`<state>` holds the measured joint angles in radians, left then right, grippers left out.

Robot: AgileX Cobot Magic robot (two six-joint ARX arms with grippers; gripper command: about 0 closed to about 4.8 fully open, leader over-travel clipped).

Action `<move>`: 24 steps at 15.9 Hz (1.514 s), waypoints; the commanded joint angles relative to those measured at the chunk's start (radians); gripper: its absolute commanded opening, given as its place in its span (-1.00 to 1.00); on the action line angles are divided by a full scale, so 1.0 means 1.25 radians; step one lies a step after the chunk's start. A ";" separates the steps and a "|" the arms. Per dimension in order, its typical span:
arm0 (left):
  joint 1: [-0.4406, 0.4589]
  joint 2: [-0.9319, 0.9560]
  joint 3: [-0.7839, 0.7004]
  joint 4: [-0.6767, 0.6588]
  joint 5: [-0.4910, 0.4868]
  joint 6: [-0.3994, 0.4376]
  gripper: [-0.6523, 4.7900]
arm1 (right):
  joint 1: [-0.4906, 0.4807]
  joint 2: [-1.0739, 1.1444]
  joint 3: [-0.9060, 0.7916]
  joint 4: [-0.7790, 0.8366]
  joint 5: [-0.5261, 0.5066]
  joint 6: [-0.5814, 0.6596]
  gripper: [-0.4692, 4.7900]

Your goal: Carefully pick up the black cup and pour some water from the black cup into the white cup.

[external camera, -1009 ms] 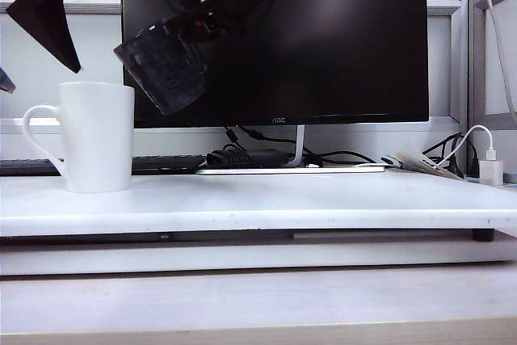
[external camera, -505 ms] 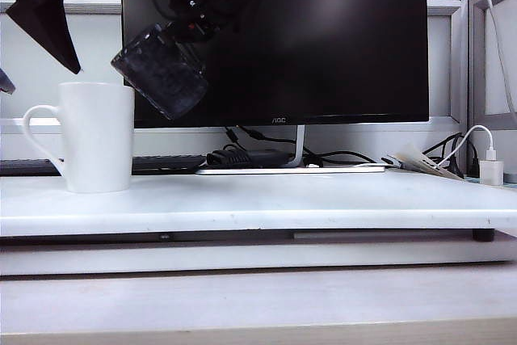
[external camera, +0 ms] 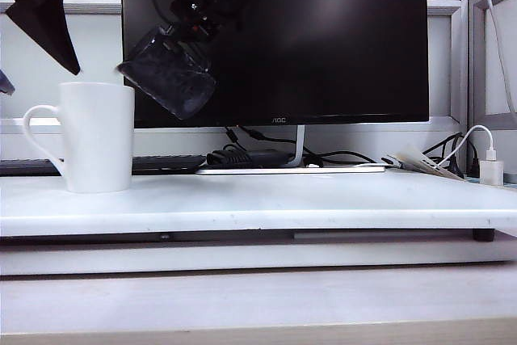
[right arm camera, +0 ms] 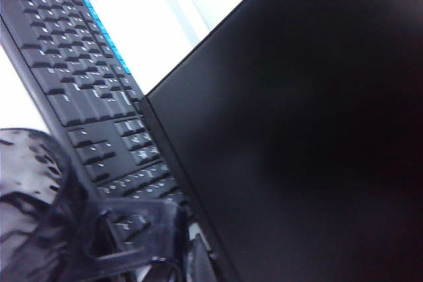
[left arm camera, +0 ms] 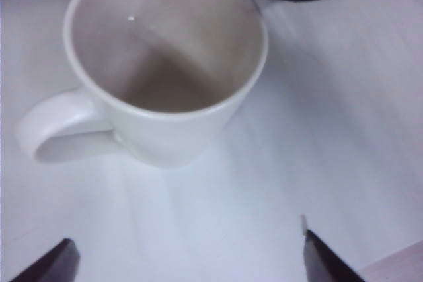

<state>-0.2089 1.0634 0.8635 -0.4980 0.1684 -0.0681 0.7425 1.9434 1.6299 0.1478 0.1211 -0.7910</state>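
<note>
The white cup [external camera: 97,136] stands upright at the left of the white shelf, handle to the left. The black cup [external camera: 171,77] hangs tilted in the air just above and right of it, its lower lip near the white rim. My right gripper [external camera: 198,22] is shut on it from above; in the right wrist view the dimpled black cup [right arm camera: 39,209] fills a corner beside that gripper [right arm camera: 198,255]. No stream of water shows. My left gripper [left arm camera: 188,262] is open and empty over the table beside the white cup [left arm camera: 165,64]; the exterior view shows it [external camera: 40,6] above the white cup.
A large dark monitor [external camera: 275,38] stands right behind the cups, with a keyboard [right arm camera: 86,77] at its foot. Cables and a power adapter [external camera: 246,156] lie under the screen. A white charger [external camera: 490,170] and papers sit at the shelf's right end.
The black cup has rolled over in the right gripper, tipping further toward the white cup and shifting slightly. The left gripper and the white cup have stayed still.
</note>
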 commanded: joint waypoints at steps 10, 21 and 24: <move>-0.002 0.001 0.001 0.005 0.000 0.000 1.00 | 0.013 -0.008 0.064 0.046 0.030 -0.063 -0.85; -0.001 0.001 0.001 0.003 0.000 -0.014 1.00 | 0.023 -0.008 0.072 0.040 0.027 -0.199 -0.84; -0.001 0.001 0.001 -0.002 0.000 -0.014 1.00 | 0.029 -0.008 0.072 0.040 0.027 -0.233 -0.84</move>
<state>-0.2089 1.0657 0.8635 -0.4988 0.1684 -0.0830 0.7731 1.9434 1.7088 0.1516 0.1574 -1.0634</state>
